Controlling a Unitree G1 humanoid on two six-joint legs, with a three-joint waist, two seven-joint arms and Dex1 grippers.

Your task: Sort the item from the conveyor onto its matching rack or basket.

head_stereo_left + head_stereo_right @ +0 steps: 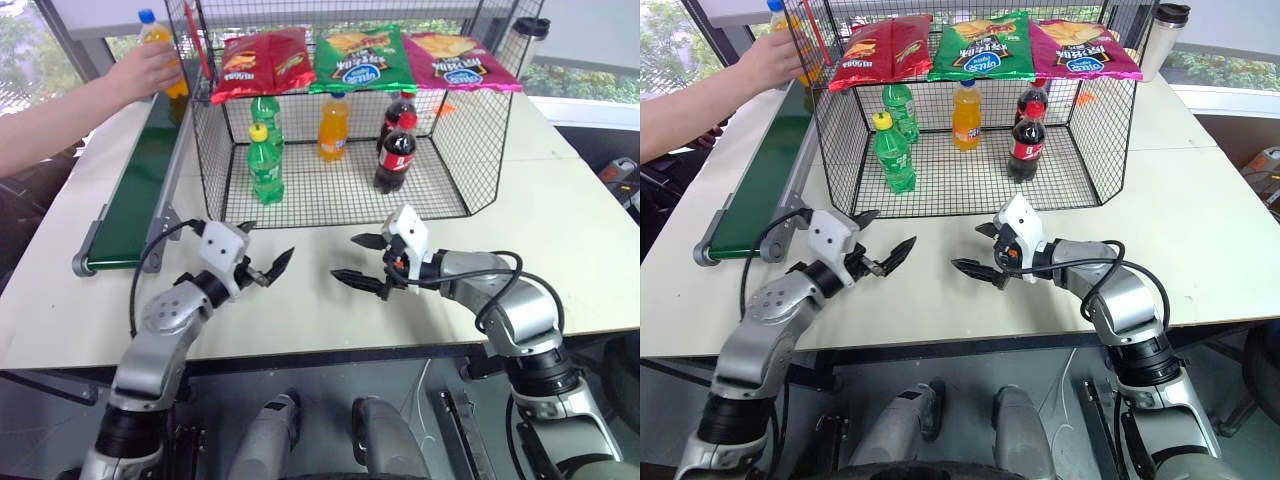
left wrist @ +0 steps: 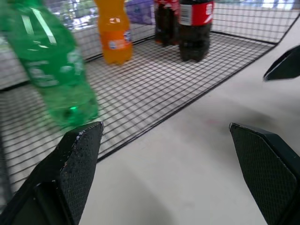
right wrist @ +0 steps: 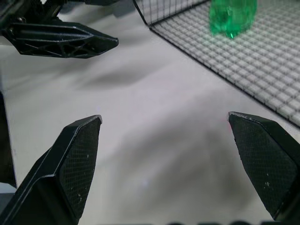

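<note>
Orange soda bottle is at eleven o'clock above the conveyor, held up by a person's hand. Both grippers, left and right, wait over the counter, fingers wide open, holding nothing.

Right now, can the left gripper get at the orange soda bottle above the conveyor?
Probably not yet. A person's hand holds the orange soda bottle at the conveyor's far end, while the open left gripper hovers over the table near the basket.

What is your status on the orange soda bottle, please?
Both grippers, left and right, open, empty. Orange soda bottle in a person's hand above the conveyor.
</note>
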